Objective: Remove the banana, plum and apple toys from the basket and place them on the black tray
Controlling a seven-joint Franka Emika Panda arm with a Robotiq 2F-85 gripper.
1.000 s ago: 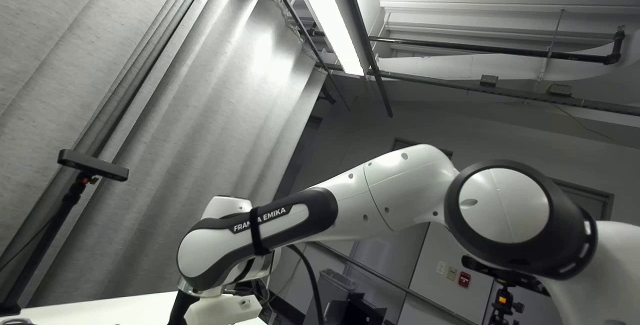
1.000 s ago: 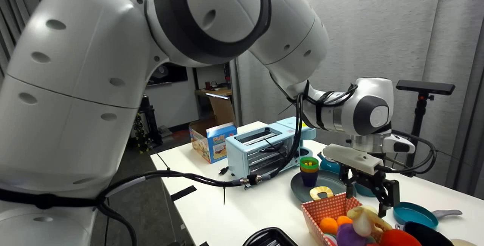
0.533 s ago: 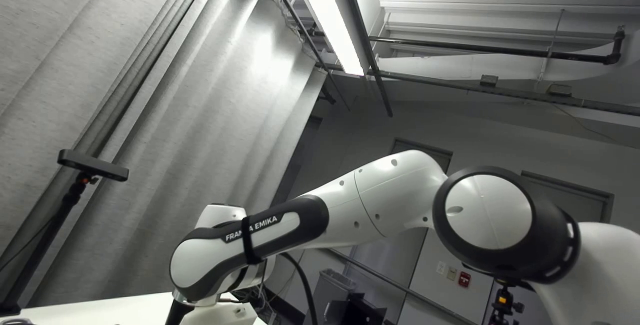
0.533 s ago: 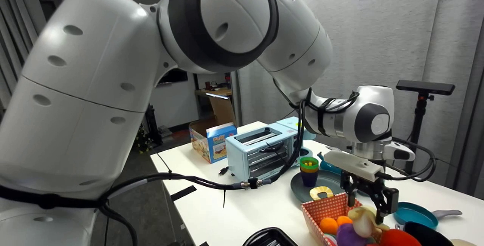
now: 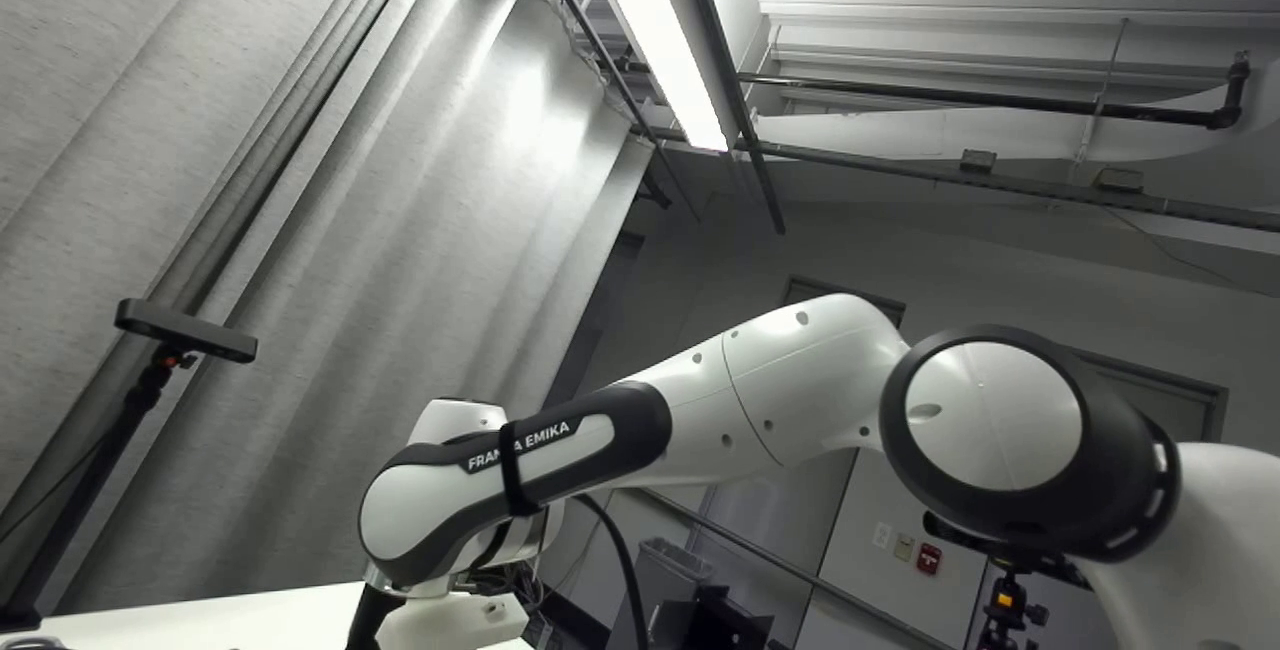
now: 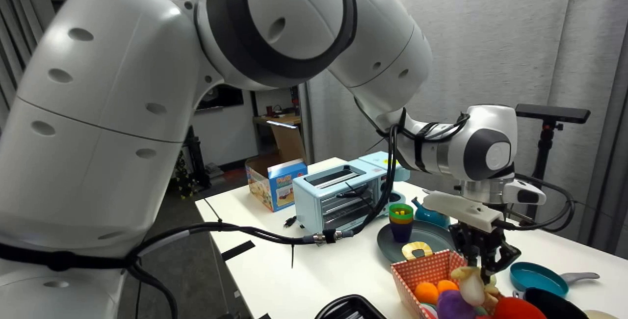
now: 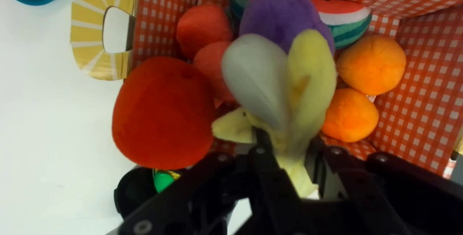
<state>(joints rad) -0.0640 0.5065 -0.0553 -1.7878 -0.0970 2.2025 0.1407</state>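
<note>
The banana point(image 7: 258, 77), a half-peeled plush, lies on top of the fruit in the red-checked basket point(image 7: 419, 119). My gripper point(image 7: 287, 139) points down into that basket, its fingers pressed on both sides of the banana's peel. An exterior view has the gripper point(image 6: 479, 267) at the banana point(image 6: 472, 287), low over the basket point(image 6: 427, 271). The purple plum point(image 7: 285, 11) sits past the banana's tip. A big red toy point(image 7: 162, 115) and two smaller red ones point(image 7: 204, 27) lie left; which is the apple I cannot tell. The black tray point(image 6: 338, 305) is cut off by the frame's bottom edge.
Two orange fruits point(image 7: 372, 65) and a watermelon slice point(image 7: 347, 18) share the basket. A yellow pineapple-like handle point(image 7: 86, 29) sticks out from its rim. Around it stand a grey plate point(image 6: 387, 245) with stacked cups point(image 6: 401, 228), a teal pan point(image 6: 539, 279) and a light-blue toaster oven point(image 6: 338, 191).
The jaws have gone from wide open to closed around the banana, drawing its peel together. The arm dipped toward the basket, then came up slightly.
</note>
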